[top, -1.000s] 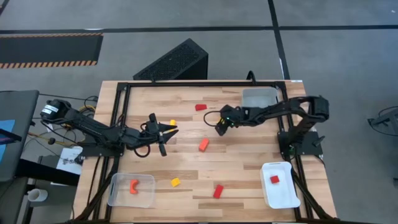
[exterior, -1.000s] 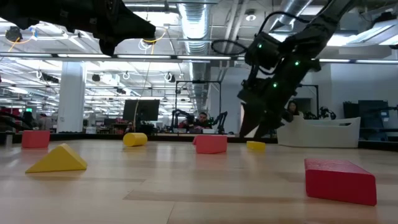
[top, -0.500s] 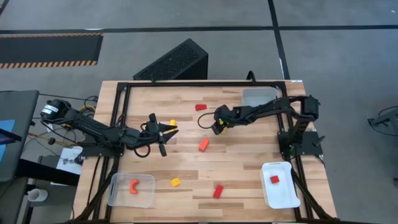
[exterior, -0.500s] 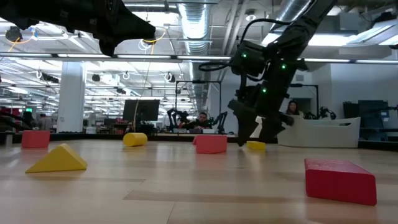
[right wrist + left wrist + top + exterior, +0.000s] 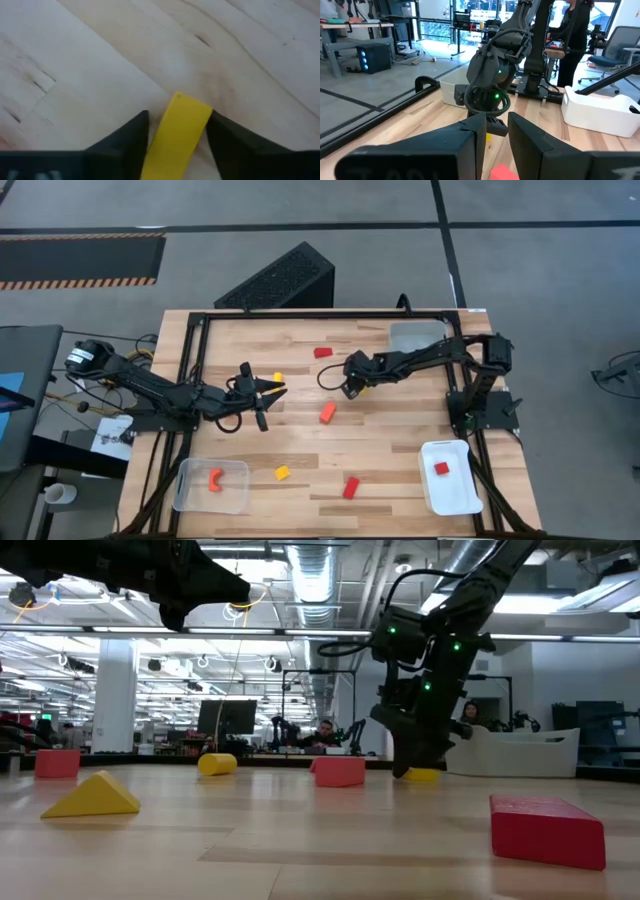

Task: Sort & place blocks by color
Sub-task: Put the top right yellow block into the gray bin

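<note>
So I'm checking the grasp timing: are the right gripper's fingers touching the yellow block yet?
Not yet. In the right wrist view both dark fingers are still closing around the yellow block's sides, with wood showing between the left one and the block; the right gripper straddles it.

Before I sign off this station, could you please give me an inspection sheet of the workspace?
Surface: wooden table, no damage seen.
Job's things: yellow block on the table between the right claw's fingers; five loose blocks on the table; orange block in the clear tray; red block in the white tray.
Clutter: a third tray at the far edge.
Grippers: right claw closing on the yellow block; left claw raised, slightly open, empty.
Cables: black loop at the right wrist.
Surroundings: black box on the floor; a person beyond the table.
</note>
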